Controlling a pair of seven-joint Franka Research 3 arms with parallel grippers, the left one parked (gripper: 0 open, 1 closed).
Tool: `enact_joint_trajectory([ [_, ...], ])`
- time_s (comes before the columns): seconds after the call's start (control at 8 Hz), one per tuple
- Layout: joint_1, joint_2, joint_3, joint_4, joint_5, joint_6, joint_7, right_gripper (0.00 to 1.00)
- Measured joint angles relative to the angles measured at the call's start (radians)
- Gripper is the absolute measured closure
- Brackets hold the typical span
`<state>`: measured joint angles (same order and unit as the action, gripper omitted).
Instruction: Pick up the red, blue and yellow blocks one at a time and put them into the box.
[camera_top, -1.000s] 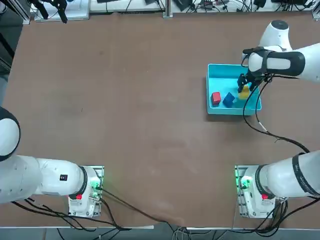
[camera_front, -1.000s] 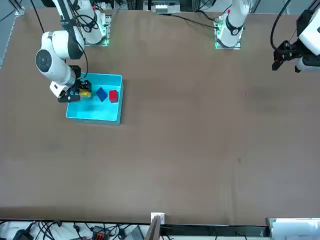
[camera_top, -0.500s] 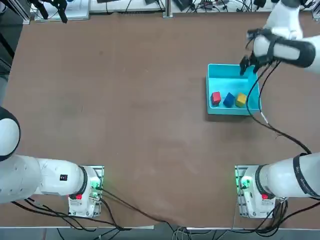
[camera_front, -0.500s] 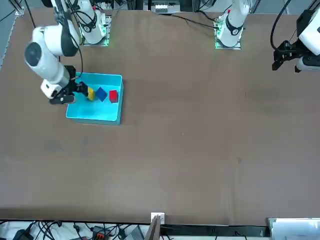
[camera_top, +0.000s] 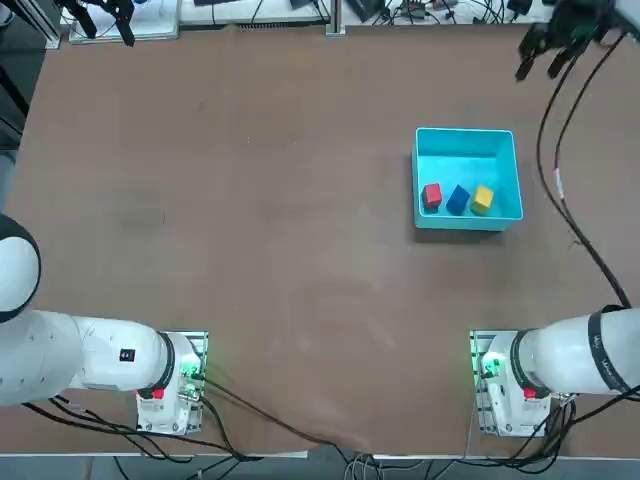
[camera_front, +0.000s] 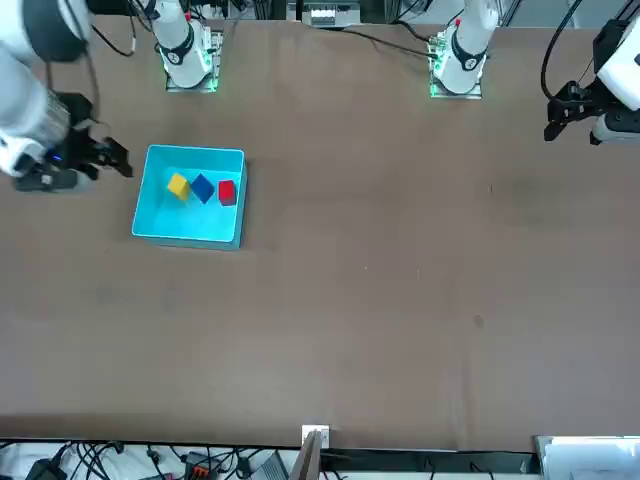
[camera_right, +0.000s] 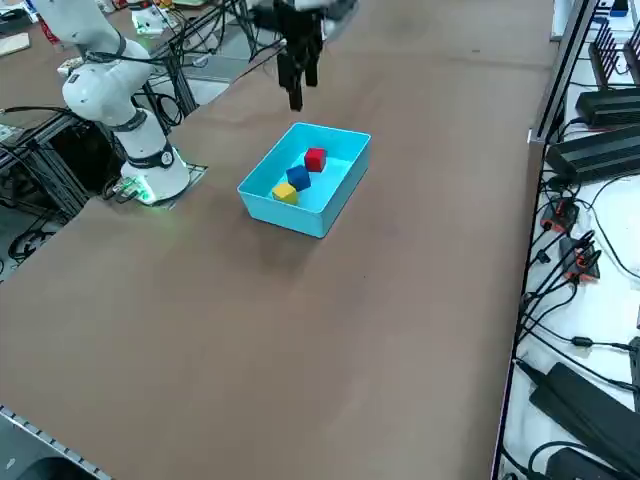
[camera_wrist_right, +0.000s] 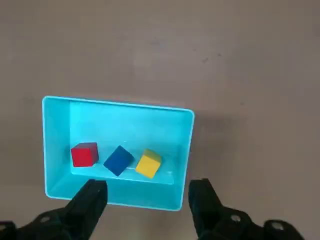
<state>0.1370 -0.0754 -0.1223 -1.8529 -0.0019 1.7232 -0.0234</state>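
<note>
While three blocks lie in the box (camera_top: 468, 150), the right claw (camera_wrist_right: 147, 192) hangs raised, spread, empty.

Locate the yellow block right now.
In the top view the yellow block lies inside the box, rightmost of the row, beside the blue block.

One box (camera_top: 468, 141) sits on the counter (camera_top: 250, 220). Inside it I count three blocks in a row: one red block (camera_top: 432, 196), one blue block (camera_top: 458, 200), one yellow block (camera_top: 482, 199). One gripper (camera_wrist_right: 147, 200), the right arm's, hangs high above, empty, fingers spread.
</note>
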Motion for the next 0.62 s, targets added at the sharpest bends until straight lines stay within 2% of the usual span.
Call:
enact_joint_trajectory([
  [0.38,-0.043,-0.018,-0.009,0.072,0.0,-0.049,0.0,0.01],
  [0.62,-0.059,-0.04,0.003,0.087,0.0,-0.057,-0.001,0.01],
])
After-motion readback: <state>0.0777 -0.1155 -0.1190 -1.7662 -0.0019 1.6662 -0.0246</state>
